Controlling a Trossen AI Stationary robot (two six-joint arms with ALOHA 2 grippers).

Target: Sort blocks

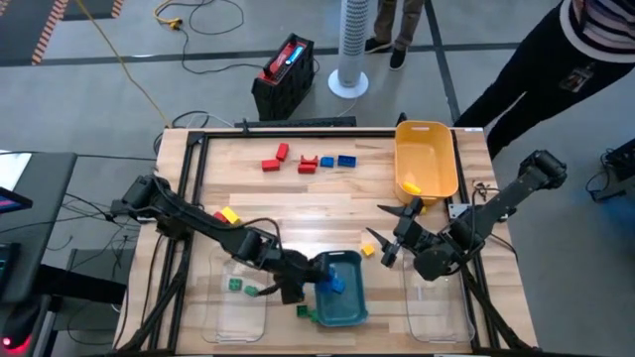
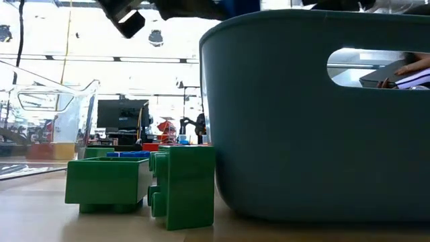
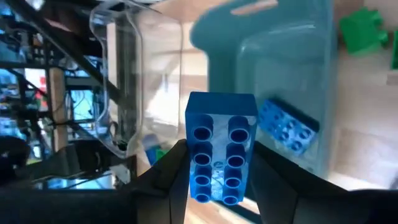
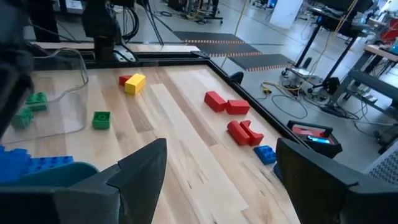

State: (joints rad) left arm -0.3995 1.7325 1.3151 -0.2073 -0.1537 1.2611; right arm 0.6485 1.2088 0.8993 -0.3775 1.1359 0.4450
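My left gripper (image 1: 319,276) reaches from the table's left over the teal bin (image 1: 353,309) and is shut on a blue brick (image 3: 221,152). A second blue brick (image 3: 287,127) lies in that bin. My right gripper (image 1: 392,236) hangs open above the table near the yellow bin (image 1: 427,134), with a yellow block (image 1: 367,250) close beside it on the wood. Red blocks (image 1: 274,160) and blue blocks (image 1: 345,161) lie at the far side. Two green blocks (image 2: 107,181) stand by the teal bin's wall. My left gripper pinches the blue brick's two long sides, at the end nearest the wrist (image 3: 219,186), between its two fingers (image 3: 168,171). The fingers slant down from the table's left and lie along the brick. The brick's round-marked face looks back at the wrist, and the brick is lifted clear above the teal bin.
A clear bin (image 1: 238,297) holding green blocks sits left of the teal bin, and another clear bin (image 1: 437,312) sits right of it. A yellow and a red block (image 1: 228,214) lie mid-left. People stand beyond the table's far edge.
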